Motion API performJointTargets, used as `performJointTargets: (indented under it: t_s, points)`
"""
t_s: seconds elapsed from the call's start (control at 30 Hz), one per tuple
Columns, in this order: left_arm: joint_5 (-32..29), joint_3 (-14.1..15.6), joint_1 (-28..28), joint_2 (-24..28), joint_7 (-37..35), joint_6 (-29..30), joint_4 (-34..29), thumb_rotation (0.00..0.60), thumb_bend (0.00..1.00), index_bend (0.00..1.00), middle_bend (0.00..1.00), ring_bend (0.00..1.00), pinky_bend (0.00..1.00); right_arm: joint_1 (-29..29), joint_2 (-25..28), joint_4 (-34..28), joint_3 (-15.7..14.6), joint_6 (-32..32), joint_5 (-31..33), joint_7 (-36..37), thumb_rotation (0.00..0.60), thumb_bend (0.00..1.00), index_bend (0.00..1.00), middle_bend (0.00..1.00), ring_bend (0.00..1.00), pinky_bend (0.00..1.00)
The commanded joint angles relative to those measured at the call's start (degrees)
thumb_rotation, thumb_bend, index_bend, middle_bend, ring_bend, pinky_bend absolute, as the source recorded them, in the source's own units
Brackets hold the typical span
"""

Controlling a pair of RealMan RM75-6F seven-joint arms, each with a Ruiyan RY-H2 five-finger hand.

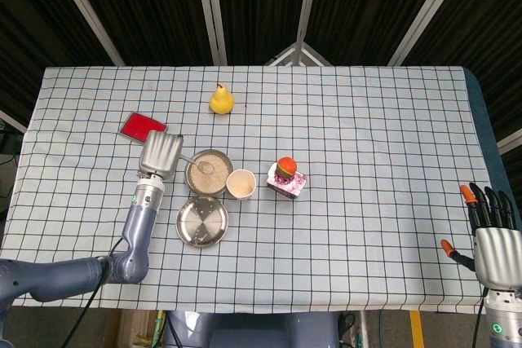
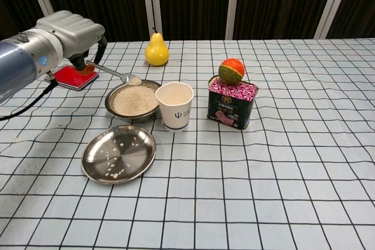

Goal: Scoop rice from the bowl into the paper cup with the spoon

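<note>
Chest view shows one white paper cup [image 2: 174, 105] with a small blue mark I cannot read, touching one steel bowl of rice [image 2: 133, 100]. The left hand [image 2: 69, 32] grips one spoon [image 2: 122, 75], holding its rice-filled tip above the bowl. The right hand [image 1: 493, 238] rests far off, fingers spread and holding nothing.
</note>
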Motion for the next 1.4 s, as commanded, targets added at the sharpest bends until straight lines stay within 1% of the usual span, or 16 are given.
performJointTargets:
  t_s: [0.03, 0.3, 0.5, 0.67, 0.9, 1.17, 1.23, 1.4]
  points:
    - [0.1, -0.9, -0.6, 0.6, 0.5, 0.2, -1.4, 0.6, 0.48, 0.56, 1.0, 1.0, 1.0, 0.0, 0.0, 0.0, 0.0, 0.0, 0.0, 0.0, 0.6, 0.18, 0.05, 0.1, 0.0, 0.0]
    - [0.1, -2.8, -3.3, 0.8, 3.2, -0.1, -3.5, 0.6, 0.48, 0.56, 1.0, 1.0, 1.0, 0.0, 0.0, 0.0, 0.0, 0.0, 0.0, 0.1, 0.6, 0.18, 0.05, 0.1, 0.0, 0.0]
    - [0.2, -3.3, -5.8, -0.5, 5.6, -0.9, -3.4, 0.6, 0.48, 0.56, 1.0, 1.0, 1.0, 0.0, -0.1, 0.0, 0.0, 0.2, -0.1, 0.1, 0.6, 0.18, 0.05, 0.1, 0.0, 0.0]
    - [0.1, -3.0, -7.5, -2.1, 7.5, -1.3, -2.6, 0.6, 0.48, 0.56, 1.0, 1.0, 1.0, -0.1, -0.1, 0.2, 0.0, 0.3, -0.2, 0.3, 0.6, 0.18, 0.05, 0.1, 0.0, 0.0]
    - [0.2, -1.6, -8.5, -3.6, 9.3, -1.7, -2.3, 0.6, 0.48, 0.55, 1.0, 1.0, 1.0, -0.1, -0.2, 0.2, 0.0, 0.4, -0.2, 0.4, 0.6, 0.18, 0.05, 0.1, 0.0, 0.0]
    - [-0.2, -0.1, -8.6, -3.3, 10.4, -2.3, -2.2, 0.6, 0.48, 0.55, 1.0, 1.0, 1.0, -0.1, -0.2, 0.2, 0.1, 0.4, -0.2, 0.5, 0.6, 0.18, 0.05, 0.1, 0.0, 0.0]
    - [0.3, 0.2, -8.7, -3.2, 10.4, -2.5, -2.2, 0.6, 0.48, 0.55, 1.0, 1.0, 1.0, -0.1, -0.1, 0.2, 0.1, 0.3, -0.1, 0.5, 0.6, 0.18, 0.05, 0.1, 0.0, 0.0]
    - [3.5, 2.3, -9.2, -2.3, 11.0, -3.3, -1.4, 0.6, 0.48, 0.56, 1.0, 1.0, 1.0, -0.1, -0.2, 0.2, 0.1, 0.4, -0.2, 0.5, 0.6, 0.18, 0.05, 0.1, 0.0, 0.0]
